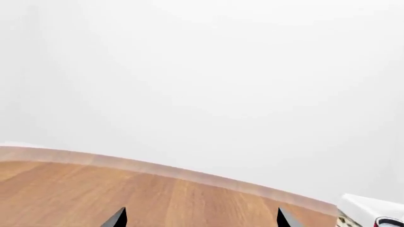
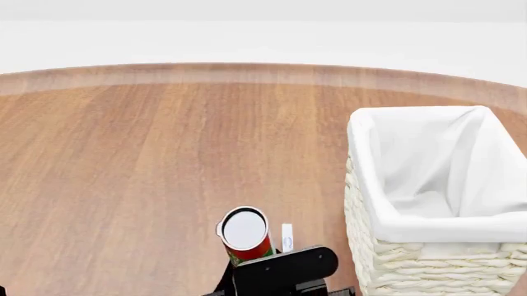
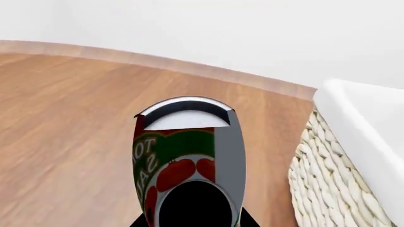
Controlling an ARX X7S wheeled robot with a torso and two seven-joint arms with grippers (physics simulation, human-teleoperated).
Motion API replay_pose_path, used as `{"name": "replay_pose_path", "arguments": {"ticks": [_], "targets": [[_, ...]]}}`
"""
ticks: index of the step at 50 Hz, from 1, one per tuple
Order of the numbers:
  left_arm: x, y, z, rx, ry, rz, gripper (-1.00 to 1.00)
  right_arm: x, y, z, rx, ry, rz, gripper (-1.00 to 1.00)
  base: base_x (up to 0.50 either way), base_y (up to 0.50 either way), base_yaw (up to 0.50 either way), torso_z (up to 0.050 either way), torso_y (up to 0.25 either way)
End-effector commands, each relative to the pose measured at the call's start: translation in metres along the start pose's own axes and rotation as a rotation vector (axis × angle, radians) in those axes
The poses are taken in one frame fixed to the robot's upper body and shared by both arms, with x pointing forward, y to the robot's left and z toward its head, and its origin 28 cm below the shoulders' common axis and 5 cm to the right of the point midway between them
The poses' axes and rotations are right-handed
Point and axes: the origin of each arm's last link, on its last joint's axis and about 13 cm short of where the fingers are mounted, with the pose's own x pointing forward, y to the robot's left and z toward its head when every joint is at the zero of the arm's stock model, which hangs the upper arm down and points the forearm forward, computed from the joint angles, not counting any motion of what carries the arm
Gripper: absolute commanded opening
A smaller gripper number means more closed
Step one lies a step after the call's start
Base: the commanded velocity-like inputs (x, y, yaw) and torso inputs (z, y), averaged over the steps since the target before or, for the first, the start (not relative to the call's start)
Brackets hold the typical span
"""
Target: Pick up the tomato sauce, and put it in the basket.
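- The wooden surface (image 2: 148, 160) fills most of the head view, with a pale curved edge along its far side and plain white beyond it.
- The left gripper (image 1: 200, 218) shows only in the left wrist view: two dark fingers (image 1: 117, 218) set well apart, nothing between them, so they are released. They hang at the near left side, well short of the far edge of the surface.
- In that same view a white corner of the basket liner and a sliver of something red and white sit at the picture's edge; too little shows to say more.
- The tomato sauce (image 2: 245, 235), a small can with a red and green label and a silver-white top, is low in the middle of the head view. It looks raised off the surface and a little tilted, though the height cannot be judged.
- The right gripper (image 2: 257, 246) holds the can; a black part of the arm lies just below it. In the right wrist view the can (image 3: 183, 161) fills the space between the fingers, tomatoes pictured on its label, so the fingers are clenched on the tomato sauce.
- The basket (image 2: 387, 271), cream-white wicker with a white cloth liner folded over its rim, stands on the surface to the right of the can, close beside it but apart.
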Motion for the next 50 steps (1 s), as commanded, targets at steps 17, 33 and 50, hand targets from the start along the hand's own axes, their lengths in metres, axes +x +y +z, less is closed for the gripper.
{"name": "replay_pose_path", "arguments": {"ticks": [17,33,50], "targets": [[0.0,0.003,0.001,0.003,0.0,0.014,1.0,0.052,-0.024,0.055,-0.06,-0.075,0.004,-1.0,0.0,0.0,0.0,0.0,0.0],[-0.001,0.002,-0.001,0.005,0.007,0.013,1.0,0.071,-0.041,0.083,0.0,-0.095,-0.014,-1.0,0.0,0.0,0.0,0.0,0.001],[-0.002,0.002,-0.001,-0.001,0.007,0.014,1.0,0.095,-0.069,0.163,-0.014,-0.186,-0.054,-1.0,0.0,0.0,0.0,0.0,0.0]]}}
